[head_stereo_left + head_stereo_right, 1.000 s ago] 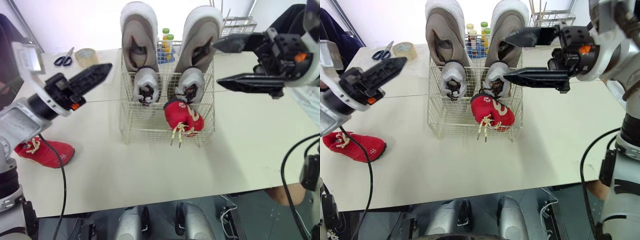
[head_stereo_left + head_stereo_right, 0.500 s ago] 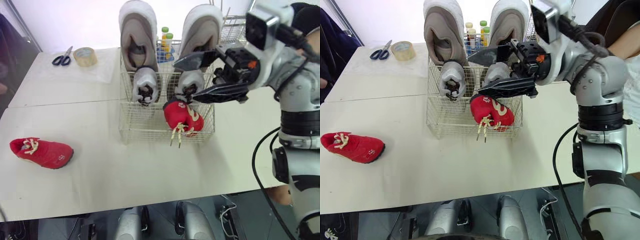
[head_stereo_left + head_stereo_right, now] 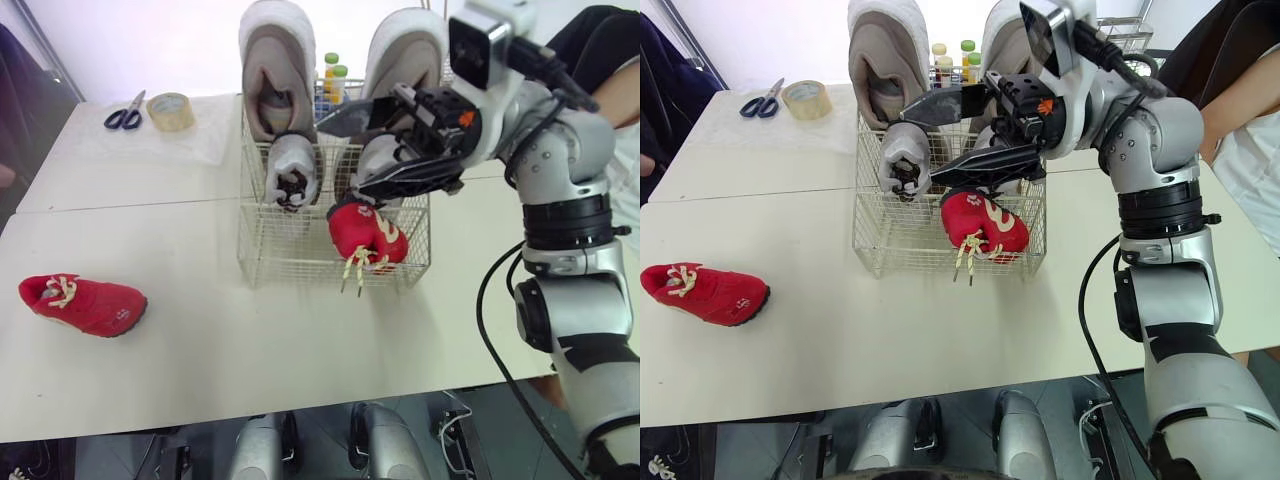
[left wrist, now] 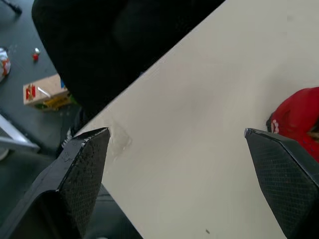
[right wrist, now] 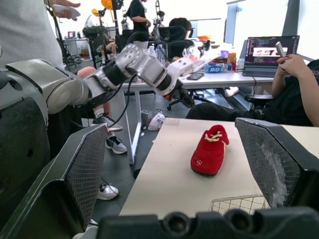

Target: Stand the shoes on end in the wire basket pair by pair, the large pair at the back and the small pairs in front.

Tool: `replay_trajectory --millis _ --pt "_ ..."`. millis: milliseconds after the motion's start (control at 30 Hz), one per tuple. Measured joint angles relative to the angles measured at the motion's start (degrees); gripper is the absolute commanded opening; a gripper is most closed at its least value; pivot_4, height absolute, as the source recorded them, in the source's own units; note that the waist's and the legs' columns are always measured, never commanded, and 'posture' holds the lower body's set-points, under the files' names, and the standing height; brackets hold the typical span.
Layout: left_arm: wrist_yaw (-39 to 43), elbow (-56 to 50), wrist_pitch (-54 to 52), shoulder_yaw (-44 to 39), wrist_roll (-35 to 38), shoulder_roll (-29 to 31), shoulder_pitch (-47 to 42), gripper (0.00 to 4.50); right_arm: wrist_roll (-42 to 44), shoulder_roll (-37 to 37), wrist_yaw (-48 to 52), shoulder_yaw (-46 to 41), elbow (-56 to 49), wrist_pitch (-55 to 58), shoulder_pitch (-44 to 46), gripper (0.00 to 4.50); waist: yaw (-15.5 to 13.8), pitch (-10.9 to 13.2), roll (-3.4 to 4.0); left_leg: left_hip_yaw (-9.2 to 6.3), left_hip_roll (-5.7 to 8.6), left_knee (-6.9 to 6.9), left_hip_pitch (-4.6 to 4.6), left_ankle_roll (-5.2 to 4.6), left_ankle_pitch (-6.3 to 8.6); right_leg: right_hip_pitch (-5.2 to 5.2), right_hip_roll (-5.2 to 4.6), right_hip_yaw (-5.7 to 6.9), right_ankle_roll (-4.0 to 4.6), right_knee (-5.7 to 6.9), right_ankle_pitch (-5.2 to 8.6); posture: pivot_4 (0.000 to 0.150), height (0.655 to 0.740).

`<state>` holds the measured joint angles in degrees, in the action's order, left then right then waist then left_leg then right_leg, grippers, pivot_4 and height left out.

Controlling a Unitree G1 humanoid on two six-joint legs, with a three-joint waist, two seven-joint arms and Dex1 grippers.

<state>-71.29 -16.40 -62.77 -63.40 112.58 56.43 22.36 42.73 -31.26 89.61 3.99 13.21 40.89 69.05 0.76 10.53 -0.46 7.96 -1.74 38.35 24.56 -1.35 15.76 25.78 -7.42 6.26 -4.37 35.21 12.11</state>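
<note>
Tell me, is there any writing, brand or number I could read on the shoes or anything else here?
No text can be read.
On the loose red shoe: white side marks, too small to read.
On the upended red shoe: white marks, unreadable.
On the laptop screen: bright lines, blurred.

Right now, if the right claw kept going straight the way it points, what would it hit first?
Probably the red shoe lying on the table. The open right claw points over the basket with nothing nearer in line, though it might pass above the shoe.

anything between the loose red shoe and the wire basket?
No: bare tabletop between the loose red shoe and the wire basket, seen in both eye views.
</note>
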Motion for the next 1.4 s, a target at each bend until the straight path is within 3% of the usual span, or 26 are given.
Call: replay_trajectory --millis 167,400,833,933,1167,1300,1400 --pt "0.05 -0.92 7.24 8.01 0.46 -0.47 -4.71 4.5 0.07 -1.29 -0.88 -0.23 -2.23 1.4 -0.48 4.42 0.11 -0.01 -0.01 0.0 -0.02 -0.17 -0.01 0.16 -0.1 0.07 0.02 0.01 0.13 0.01 0.02 0.15 0.74" --pt "1.84 5.99 12.28 18.39 -0.42 3.42 -12.78 4.5 0.38 -4.16 -3.99 -2.24 -6.59 3.92 -2.19 4.42 0.6 0.0 0.02 0.09 -0.05 -0.28 0.0 0.14 -0.11 -0.04 0.07 0.07 0.14 0.02 0.02 0.15 0.74" --pt "12.53 18.64 13.23 28.94 -17.93 -1.27 -22.64 4.5 2.68 -8.67 -10.42 -5.71 -13.82 8.8 -5.94 4.42 -0.07 -0.01 -0.01 0.1 -0.09 -0.21 -0.08 0.11 -0.13 -0.2 0.27 0.25 -0.04 0.03 -0.07 0.15 0.74" --pt "16.54 22.94 13.16 31.02 -23.55 -3.62 -27.02 3.57 3.14 -9.04 -12.12 -6.58 -15.01 8.91 -6.46 4.5 -0.17 -0.02 -0.01 0.1 -0.1 -0.18 -0.11 0.09 -0.15 -0.27 0.44 0.27 -0.1 0.05 -0.1 0.15 0.74" --pt "21.46 26.1 12.82 31.79 -34.65 -7.66 -33.37 0.14 3.55 -12.19 -14.12 -7.21 -16.67 9.81 -7.39 4.5 -0.32 -0.17 0.25 0.09 -0.16 -0.14 -0.38 0.01 -0.33 -0.43 0.51 0.27 -0.11 0.32 -0.09 0.15 0.74" --pt "24.98 27.77 12.03 31.6 -40.1 -7.66 -36.8 0.06 3.87 -13.38 -15.31 -8.3 -18.32 10.16 -8.43 4.5 -0.37 -0.08 0.09 -0.05 -0.26 -0.13 -0.36 0.12 -0.47 -0.4 0.62 0.35 -0.08 0.48 -0.07 0.15 0.74" --pt "29.89 27.71 13.26 31.49 -42.72 -7.85 -45.09 0.06 4.26 -14.36 -16.48 -9.4 -19.16 10.5 -9.58 4.5 -1.09 -0.01 -0.35 -0.14 -0.24 -0.04 -0.17 0.13 -0.53 -0.34 0.61 0.44 -0.07 0.47 -0.08 0.15 0.74"
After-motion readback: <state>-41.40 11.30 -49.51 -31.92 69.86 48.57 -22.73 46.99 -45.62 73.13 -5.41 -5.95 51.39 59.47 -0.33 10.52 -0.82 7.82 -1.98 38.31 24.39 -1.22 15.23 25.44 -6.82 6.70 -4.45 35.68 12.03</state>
